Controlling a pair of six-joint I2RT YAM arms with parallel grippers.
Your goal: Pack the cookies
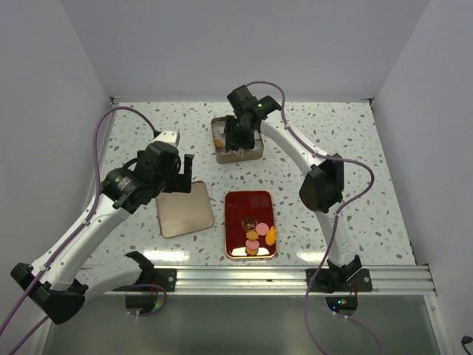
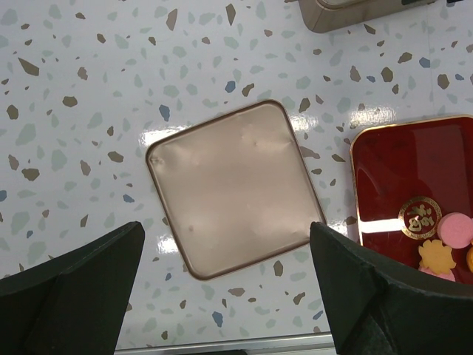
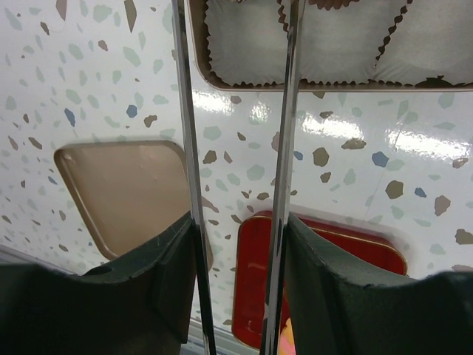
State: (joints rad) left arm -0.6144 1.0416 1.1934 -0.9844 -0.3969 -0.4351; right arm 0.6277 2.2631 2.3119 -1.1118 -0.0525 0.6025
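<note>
1. At the near middle of the bench [image 1: 355, 148], most of the cookies [image 1: 256, 237] lie bunched on the near end of a red tray [image 1: 240, 207]. Pink and orange ones show among them.
2. Beyond the tray's far end stands an open tin [image 1: 222, 157] lined with white paper cups [image 3: 244, 37]. One orange cookie [image 1: 219, 140] sits at its left side.
3. Over the tin, the right fingers [image 3: 148, 274] are clamped on a pair of metal tongs [image 3: 185, 111]. The two blades stand apart and reach toward the paper cups.
4. Left of the tray, a tan square lid [image 2: 233, 188] lies flat on the bench, just beside the tray's edge but not touching it.
5. Above that lid hang the left fingers [image 2: 89, 281], spread wide and holding nothing, one to each side of the lid in the left wrist view.
</note>
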